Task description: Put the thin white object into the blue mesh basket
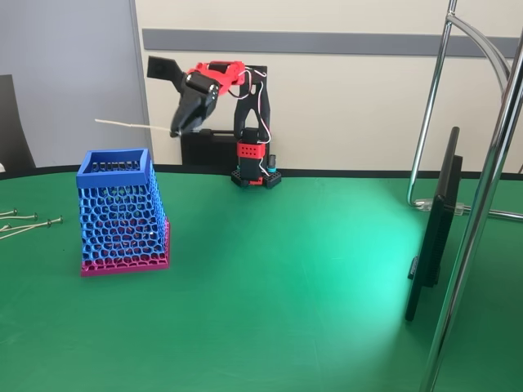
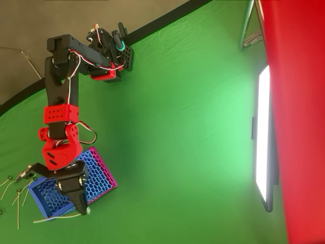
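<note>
Clamped in the gripper (image 1: 175,131) by one end, the thin white object (image 1: 122,124) is judged light and whippy above the blue mesh basket (image 1: 114,170).

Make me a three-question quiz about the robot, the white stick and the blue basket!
1. Where is the thin white object?
A. in the air above the blue mesh basket
B. lying on the table
C. inside the basket

2. What colour is the basket's base?
A. yellow
B. pink-magenta
C. black

3. What is the gripper doing?
A. hanging open
B. shut on the thin white object
C. gripping the basket rim

Answers: 1 A, the fixed view shows it held level above the rim; 2 B, pink shows under the mesh; 3 B, the strip sticks out from the gripper's tip.
</note>
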